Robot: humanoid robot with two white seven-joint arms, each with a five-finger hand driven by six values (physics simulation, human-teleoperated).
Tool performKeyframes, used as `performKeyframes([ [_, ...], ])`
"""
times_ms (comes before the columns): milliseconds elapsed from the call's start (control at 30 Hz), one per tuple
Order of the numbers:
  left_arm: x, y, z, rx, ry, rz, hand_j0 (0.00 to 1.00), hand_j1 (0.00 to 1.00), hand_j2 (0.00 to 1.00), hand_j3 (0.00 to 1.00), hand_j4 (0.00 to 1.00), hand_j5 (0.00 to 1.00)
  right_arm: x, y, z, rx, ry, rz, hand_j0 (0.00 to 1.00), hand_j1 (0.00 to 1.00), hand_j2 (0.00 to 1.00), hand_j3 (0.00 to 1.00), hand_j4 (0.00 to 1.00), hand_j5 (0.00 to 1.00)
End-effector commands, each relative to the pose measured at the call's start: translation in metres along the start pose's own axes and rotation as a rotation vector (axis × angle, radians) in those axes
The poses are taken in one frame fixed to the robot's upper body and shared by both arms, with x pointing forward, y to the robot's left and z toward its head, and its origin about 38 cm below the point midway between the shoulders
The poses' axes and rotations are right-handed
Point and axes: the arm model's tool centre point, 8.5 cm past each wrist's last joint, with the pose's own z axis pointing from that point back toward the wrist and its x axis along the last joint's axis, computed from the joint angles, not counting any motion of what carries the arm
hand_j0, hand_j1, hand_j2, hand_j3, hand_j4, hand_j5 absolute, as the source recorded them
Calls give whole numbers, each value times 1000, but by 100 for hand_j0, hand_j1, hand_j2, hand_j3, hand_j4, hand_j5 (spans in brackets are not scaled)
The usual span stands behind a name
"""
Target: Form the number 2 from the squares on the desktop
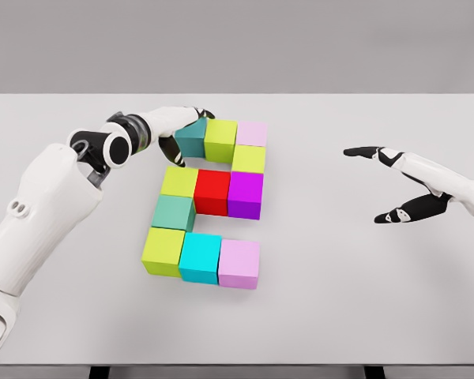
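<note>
Blocks (209, 205) sit at the centre of the frame on the white table (363, 300), already shaped like a 2: three across the top, one lime at right, three in the middle, one green at left, three along the bottom. The left hand (183, 134), reaching in from the upper left, has its fingers curled around the teal block (192, 139) at the top row's left end, touching it. To finish well, I judge it should press that block flush against its lime neighbour (220, 140), then lift away without dragging it; the right hand (395, 185) hovers spread and empty at right.
</note>
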Motion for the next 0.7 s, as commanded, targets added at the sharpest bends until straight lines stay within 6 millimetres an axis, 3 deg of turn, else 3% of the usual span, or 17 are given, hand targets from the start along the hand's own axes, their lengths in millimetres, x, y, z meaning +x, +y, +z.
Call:
performKeyframes([
  [0, 0, 0, 0, 1, -1, -1, 99, 99, 99, 99, 99, 99, 0, -1, 0, -4, -1, -6, 100, 100, 100, 100, 100, 100],
  [667, 3, -1, 1, 4, -8, -3, 99, 99, 99, 99, 99, 99, 0, -1, 0, -5, -1, -5, 100, 100, 100, 100, 100, 100],
])
